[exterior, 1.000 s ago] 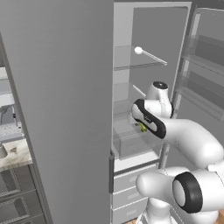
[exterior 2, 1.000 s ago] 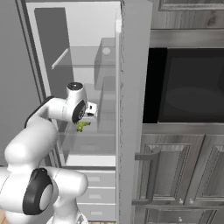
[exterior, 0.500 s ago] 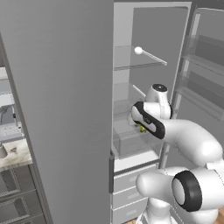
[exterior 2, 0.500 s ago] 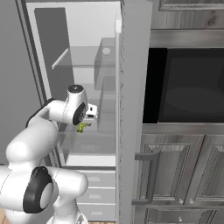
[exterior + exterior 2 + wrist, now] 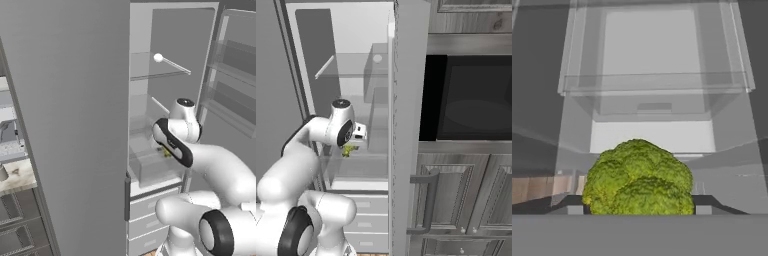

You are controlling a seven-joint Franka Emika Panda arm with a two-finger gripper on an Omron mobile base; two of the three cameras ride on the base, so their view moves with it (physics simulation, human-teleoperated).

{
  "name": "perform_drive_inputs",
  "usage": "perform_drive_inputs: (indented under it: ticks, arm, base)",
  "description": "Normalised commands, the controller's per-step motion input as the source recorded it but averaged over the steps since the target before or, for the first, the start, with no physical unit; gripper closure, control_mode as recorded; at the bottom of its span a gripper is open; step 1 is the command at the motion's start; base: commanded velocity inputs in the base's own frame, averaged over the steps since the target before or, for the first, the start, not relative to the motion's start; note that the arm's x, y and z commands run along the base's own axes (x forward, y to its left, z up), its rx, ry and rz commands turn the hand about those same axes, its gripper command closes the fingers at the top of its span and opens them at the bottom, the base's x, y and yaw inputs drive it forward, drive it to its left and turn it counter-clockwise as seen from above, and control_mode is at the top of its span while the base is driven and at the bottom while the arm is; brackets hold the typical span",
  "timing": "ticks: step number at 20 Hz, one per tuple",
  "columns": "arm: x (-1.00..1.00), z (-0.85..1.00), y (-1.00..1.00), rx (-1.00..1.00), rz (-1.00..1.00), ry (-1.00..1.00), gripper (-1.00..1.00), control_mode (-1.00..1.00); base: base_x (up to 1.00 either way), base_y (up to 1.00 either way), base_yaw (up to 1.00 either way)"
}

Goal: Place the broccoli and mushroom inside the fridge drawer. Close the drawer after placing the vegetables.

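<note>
While gripper grips broccoli — crown forward — fridge drawer sits open.

Fridge door stood wide open, glass shelves visible inside. Black oven sat right of it, above grey cabinet doors with small knobs.

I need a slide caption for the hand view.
Gripper holds broccoli above the open fridge drawer.
</note>
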Motion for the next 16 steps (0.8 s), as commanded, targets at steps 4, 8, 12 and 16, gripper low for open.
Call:
perform_drive_inputs:
  ticks: [4, 8, 12, 16]
  arm:
    - [-0.97, -0.44, 0.02, 0.00, 0.04, 0.00, 1.00, -1.00]
    - [0.26, 0.71, -0.12, 0.00, 0.09, 0.04, 1.00, -1.00]
    - [0.97, 0.44, -0.07, 0.00, 0.09, 0.16, 1.00, -1.00]
    - [0.69, -0.33, 0.00, 0.00, 0.06, 0.14, 1.00, -1.00]
  base:
    - [0.00, 0.00, 0.00]
    - [0.00, 0.00, 0.00]
    - [0.00, 0.00, 0.00]
    - [0.00, 0.00, 0.00]
